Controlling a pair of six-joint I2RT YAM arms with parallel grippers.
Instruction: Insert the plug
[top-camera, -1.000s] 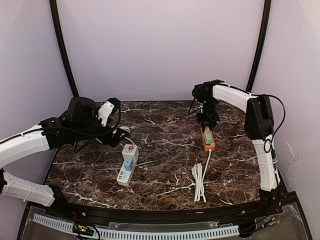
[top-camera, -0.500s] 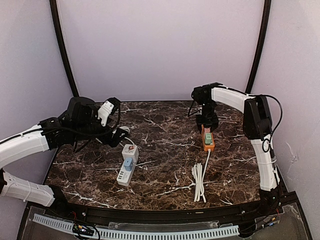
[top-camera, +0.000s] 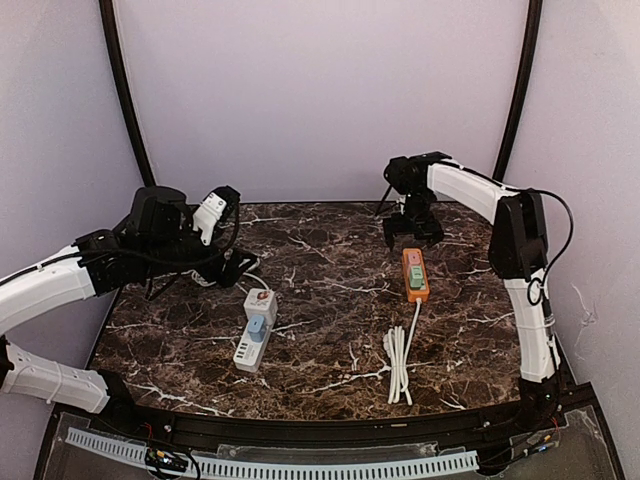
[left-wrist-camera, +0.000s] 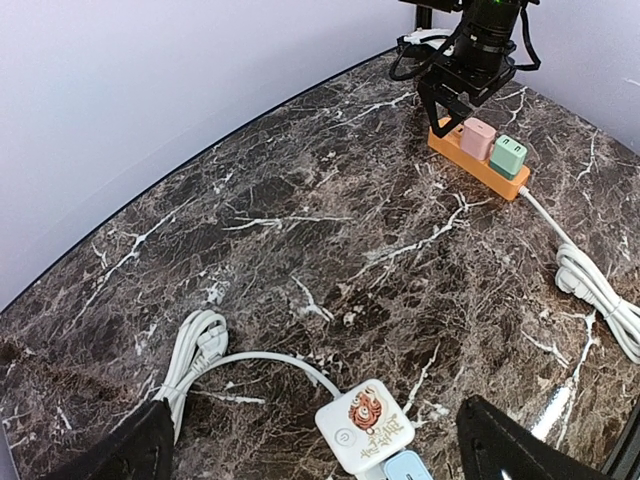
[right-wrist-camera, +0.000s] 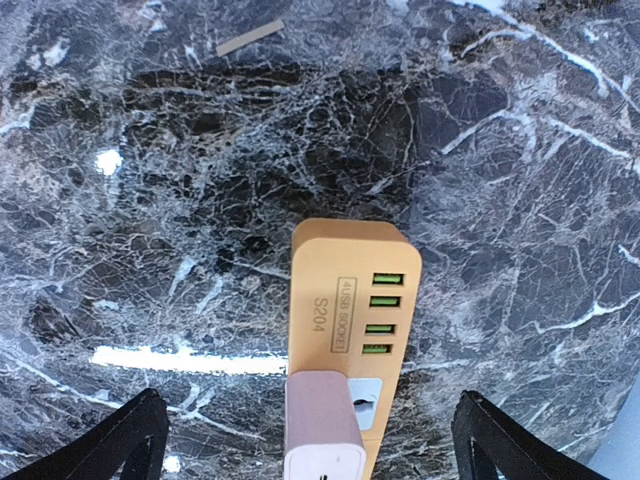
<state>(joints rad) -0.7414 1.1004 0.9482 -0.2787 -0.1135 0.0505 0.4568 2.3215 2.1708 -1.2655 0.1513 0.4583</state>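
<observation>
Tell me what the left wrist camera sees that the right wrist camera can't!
Only the left wrist view shows the white strip, its coiled cord, the green plug and the right hand, open above the far end of the orange strip. Only the right wrist view shows that strip's four green USB ports. Both show the orange strip, the pink plug in it and the marble table.

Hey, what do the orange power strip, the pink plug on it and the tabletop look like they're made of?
Orange power strip: likely moulded plastic, matte, even colour with rounded corners. Pink plug: probably plastic too, smooth satin. Tabletop: dark marble look, glossy, white veins and light glare; could be a printed laminate.
</observation>
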